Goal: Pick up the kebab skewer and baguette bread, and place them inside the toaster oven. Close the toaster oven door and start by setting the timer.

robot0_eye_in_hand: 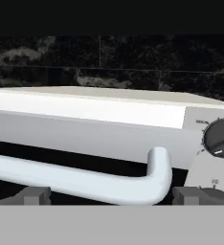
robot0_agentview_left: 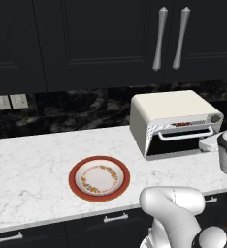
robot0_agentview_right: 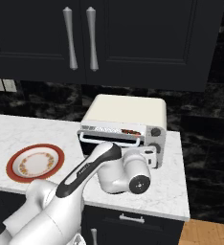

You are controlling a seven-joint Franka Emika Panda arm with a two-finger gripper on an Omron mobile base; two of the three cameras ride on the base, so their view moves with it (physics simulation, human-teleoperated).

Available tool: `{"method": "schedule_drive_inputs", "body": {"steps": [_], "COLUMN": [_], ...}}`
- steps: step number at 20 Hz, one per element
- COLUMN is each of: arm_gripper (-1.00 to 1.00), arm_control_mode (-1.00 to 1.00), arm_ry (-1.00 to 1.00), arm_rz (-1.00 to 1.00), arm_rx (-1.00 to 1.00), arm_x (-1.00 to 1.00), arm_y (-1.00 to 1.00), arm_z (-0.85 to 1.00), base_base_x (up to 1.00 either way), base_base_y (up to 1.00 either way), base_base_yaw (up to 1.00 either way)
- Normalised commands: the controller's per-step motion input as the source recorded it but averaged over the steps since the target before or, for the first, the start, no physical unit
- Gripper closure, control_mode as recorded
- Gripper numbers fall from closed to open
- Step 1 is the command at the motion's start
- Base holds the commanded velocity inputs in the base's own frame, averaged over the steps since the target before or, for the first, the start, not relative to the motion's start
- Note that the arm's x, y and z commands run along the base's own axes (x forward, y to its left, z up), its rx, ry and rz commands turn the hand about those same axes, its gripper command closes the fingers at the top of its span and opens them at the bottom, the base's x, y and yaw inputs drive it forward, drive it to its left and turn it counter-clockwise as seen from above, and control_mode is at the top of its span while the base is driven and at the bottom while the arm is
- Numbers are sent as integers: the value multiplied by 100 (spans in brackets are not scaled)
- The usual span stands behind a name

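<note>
The cream-white toaster oven [robot0_agentview_left: 170,107] [robot0_agentview_right: 128,111] stands at the right of the counter. The toaster oven door [robot0_agentview_left: 176,146] is tilted slightly outward at the top, leaving a narrow gap. A reddish-brown streak [robot0_agentview_left: 183,124] [robot0_agentview_right: 129,131] shows inside through that gap; I cannot tell whether it is the kebab skewer. The baguette bread is hidden. My gripper [robot0_eye_in_hand: 111,195] [robot0_agentview_left: 210,143] is open right in front of the door's silver handle [robot0_eye_in_hand: 85,183] [robot0_agentview_right: 109,140], whose right bend lies between the fingertips [robot0_eye_in_hand: 35,195]. Nothing is held.
A red-rimmed plate [robot0_agentview_left: 99,178] [robot0_agentview_right: 35,163] with nothing on it lies on the white marble counter [robot0_agentview_left: 33,160] left of the oven. Black knobs [robot0_eye_in_hand: 221,138] [robot0_agentview_right: 155,132] sit on the oven's right panel. Dark cabinets [robot0_agentview_left: 101,38] hang overhead.
</note>
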Motion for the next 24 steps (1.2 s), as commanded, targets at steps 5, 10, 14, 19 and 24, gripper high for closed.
{"method": "schedule_drive_inputs", "body": {"steps": [5,10,14,19,24], "arm_gripper": [-100,-100,-100,-100,-100], "arm_control_mode": [-100,-100,-100,-100,-100], "arm_ry": [0,0,0,0,0], "arm_rz": [-3,-2,-2,-2,-1], "arm_rx": [0,0,0,0,0], "arm_x": [32,25,17,20,17], "arm_y": [8,5,0,0,0], "arm_z": [8,2,0,0,0], "base_base_x": [0,0,0,0,0], "base_base_y": [0,0,0,0,0], "base_base_yaw": [0,0,0,0,0]}}
